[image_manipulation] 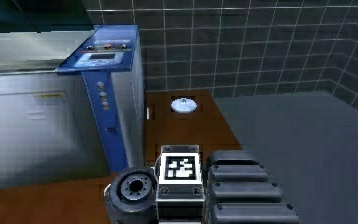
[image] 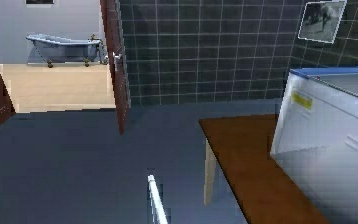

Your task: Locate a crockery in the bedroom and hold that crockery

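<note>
**The appliance's corner crowds the reach to the dish**

Nearest, at the arm side view's bottom edge, the arm (image_manipulation: 237, 192) ends in a white square marker (image_manipulation: 179, 167), with the dark body of the jaws just right of it. Their far end runs into the picture's edge, so I cannot tell how the jaws stand or whether they hold anything.

Beyond lies the brown worktop (image_manipulation: 202, 135). On its left stands a big white appliance (image_manipulation: 47, 110) with a blue control panel (image_manipulation: 109, 62), its corner near the line of reach. Farther out, on bare wood close to the tiled wall (image_manipulation: 257, 40), sits a small white round thing (image_manipulation: 184, 104). It is low and dish-like, so probably the crockery, though it is too small to be sure.

The risks, as I judge them:
- Extending could scrape the arm's end along the appliance's blue side.
- Coming in too low could push the white thing toward the wall instead of taking it.
- A shallow, smooth rim would slip easily.
- Dark tiles make me doubt this is the bedroom, so the thing may be the wrong one.

The arm side view gives the white thing and the arm. The forward view gives the worktop's leg and front edge, then an open door (image: 114, 60), a bathtub (image: 59, 45) in the lit room past it, and a framed picture (image: 322, 20) high on the wall.
</note>
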Robot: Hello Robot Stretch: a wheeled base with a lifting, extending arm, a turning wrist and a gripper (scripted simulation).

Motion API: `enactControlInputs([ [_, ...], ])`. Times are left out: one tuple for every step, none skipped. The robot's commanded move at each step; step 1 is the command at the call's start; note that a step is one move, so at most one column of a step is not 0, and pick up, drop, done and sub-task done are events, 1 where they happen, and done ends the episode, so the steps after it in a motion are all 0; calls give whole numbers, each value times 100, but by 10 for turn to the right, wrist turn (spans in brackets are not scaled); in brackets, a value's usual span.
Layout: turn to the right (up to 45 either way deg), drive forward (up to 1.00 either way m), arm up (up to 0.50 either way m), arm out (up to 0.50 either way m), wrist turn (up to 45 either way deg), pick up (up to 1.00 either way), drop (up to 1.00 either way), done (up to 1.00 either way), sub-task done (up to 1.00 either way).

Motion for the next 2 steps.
enactControlInputs([
  [0,0,0,0,450,0,0,0,0],
  [0,0,0,0,450,0,0,0,0],
])
